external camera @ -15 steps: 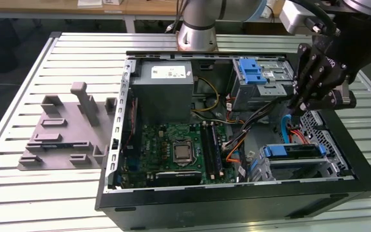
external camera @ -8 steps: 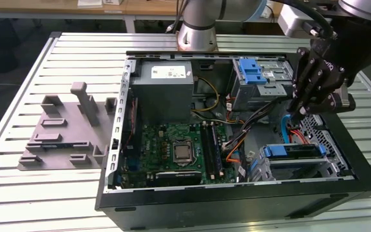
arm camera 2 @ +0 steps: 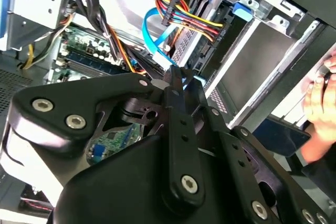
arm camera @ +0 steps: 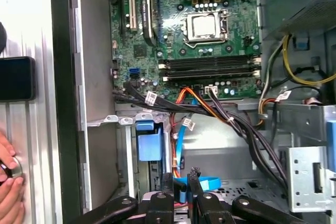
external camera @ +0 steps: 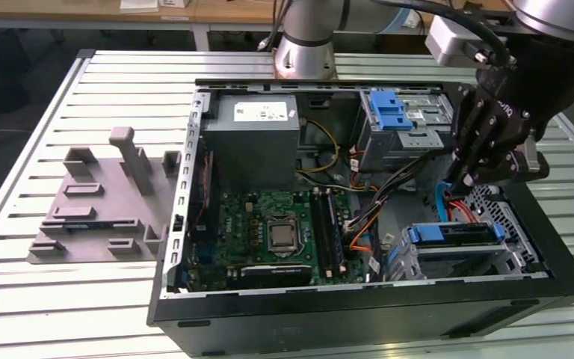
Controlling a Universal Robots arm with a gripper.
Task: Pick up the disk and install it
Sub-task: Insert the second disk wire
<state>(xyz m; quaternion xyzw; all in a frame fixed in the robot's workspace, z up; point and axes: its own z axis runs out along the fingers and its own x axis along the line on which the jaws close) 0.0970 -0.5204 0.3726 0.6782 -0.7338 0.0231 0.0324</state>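
The disk (external camera: 453, 234), grey metal in a blue carrier, sits in the drive cage at the near right corner of the open computer case (external camera: 182, 224). Its blue carrier front also shows in the first wrist view (arm camera: 148, 145) and in the second wrist view (arm camera 2: 243, 9). My black gripper (external camera: 463, 179) hangs just above and behind that cage, among the cables. In the first wrist view the gripper (arm camera: 181, 178) has its fingertips a narrow gap apart, with nothing between them but the blue and orange cables beyond. The second wrist view has the gripper (arm camera 2: 181, 77) over a blue cable (arm camera 2: 155, 35).
A grey moulded fixture (external camera: 98, 202) lies on the slatted table at the exterior view's left. The power supply (external camera: 257, 134), the motherboard (external camera: 272, 232) and an upper cage with a blue latch (external camera: 392, 112) are inside the case. A person's hand (arm camera: 8, 177) rests outside the case wall.
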